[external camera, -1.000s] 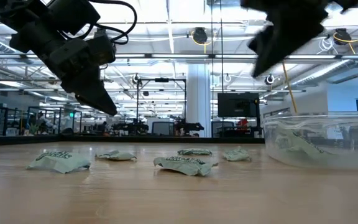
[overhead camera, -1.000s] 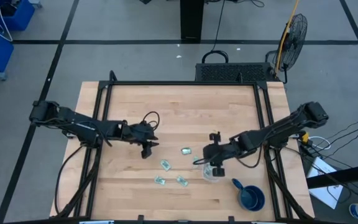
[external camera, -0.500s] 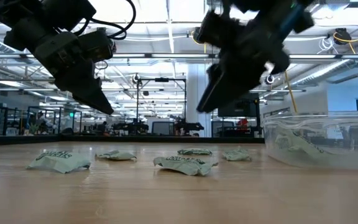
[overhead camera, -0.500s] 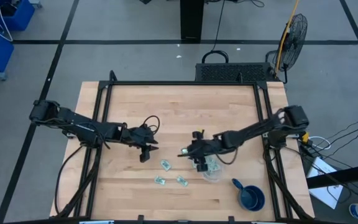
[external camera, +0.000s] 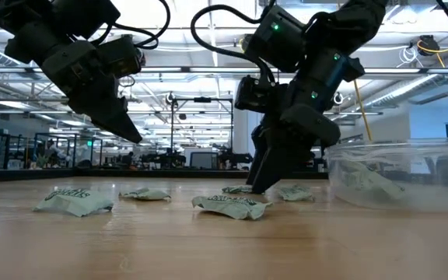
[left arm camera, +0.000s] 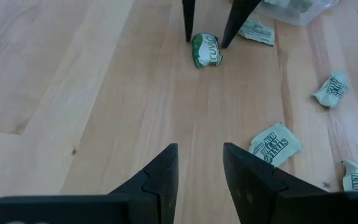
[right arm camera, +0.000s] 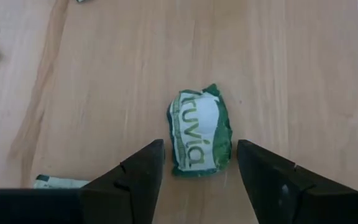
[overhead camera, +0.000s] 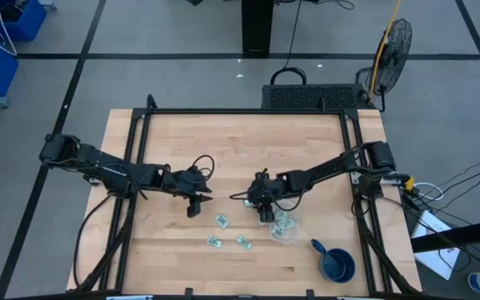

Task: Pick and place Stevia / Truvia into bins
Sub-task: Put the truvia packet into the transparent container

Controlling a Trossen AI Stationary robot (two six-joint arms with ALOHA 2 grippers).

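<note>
My right gripper is open and low over the table. Its fingers stand on either side of a crumpled green-and-white Truvia packet that lies flat on the wood; the left wrist view shows the same packet between the two fingertips. Several more packets lie loose on the table. The clear container stands just right of the right gripper with packets inside. My left gripper hovers open above bare wood, left of the packets.
A dark blue cup with a handle stands near the table's near right corner. Another packet lies beside the container's wall. A black frame rail runs along the table's far edge.
My right gripper has moved from above the clear container toward the table's left and down, until its open fingers stand on either side of a packet on the wood. The packets and the container have not moved.
</note>
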